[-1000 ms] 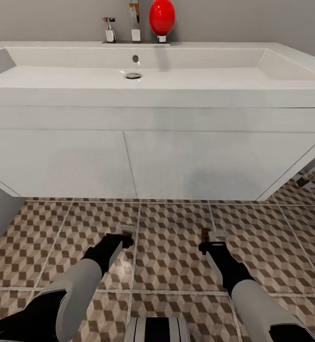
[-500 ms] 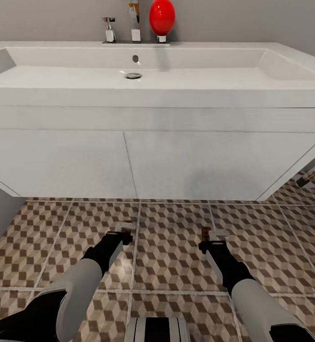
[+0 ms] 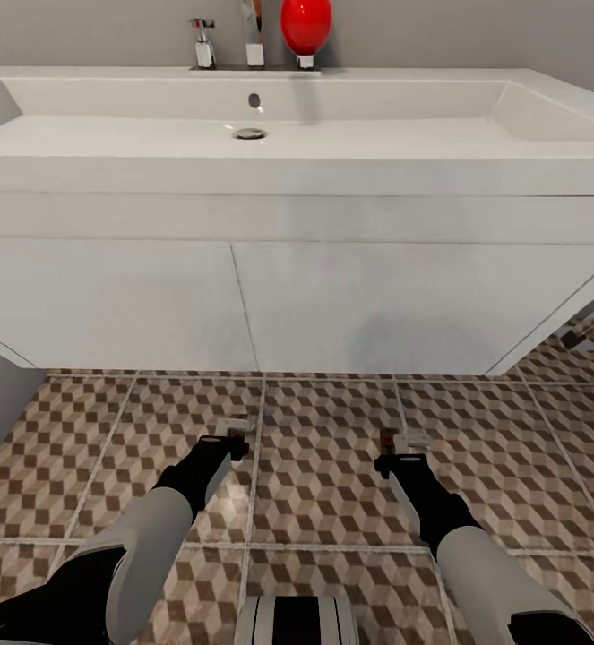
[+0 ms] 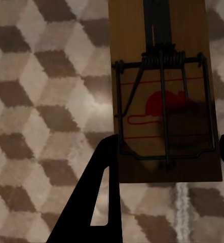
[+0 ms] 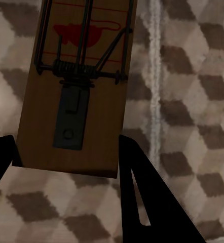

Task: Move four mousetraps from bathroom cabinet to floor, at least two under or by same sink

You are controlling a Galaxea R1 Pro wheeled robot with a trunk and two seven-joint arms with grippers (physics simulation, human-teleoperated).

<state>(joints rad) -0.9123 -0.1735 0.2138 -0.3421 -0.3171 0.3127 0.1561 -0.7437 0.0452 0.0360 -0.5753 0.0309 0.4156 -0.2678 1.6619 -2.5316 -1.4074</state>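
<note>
Nearest the sink (image 3: 332,296), each pincer gripped one mousetrap by its short end: the left pincer (image 3: 235,441) held the left mousetrap (image 4: 162,91), the right pincer (image 3: 395,455) the right mousetrap (image 5: 79,81). Both traps' long axes ran onward from the fingers toward the sink, low over the bathroom floor (image 3: 323,466). Two traps counted; another possibly lay beyond the sink's right end.

Open floor (image 3: 323,466) below overhanging sink (image 3: 332,296)

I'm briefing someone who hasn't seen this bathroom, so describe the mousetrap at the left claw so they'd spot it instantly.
Start at the wide white sink on the wall, then drop to the cube-patterned floor in front of it. Two claws reach down there; at the left claw a tan wooden mousetrap sits between its fingers. Its red mouse print lies toward the claw, whereas the right claw's trap has its print at the far end.
</note>
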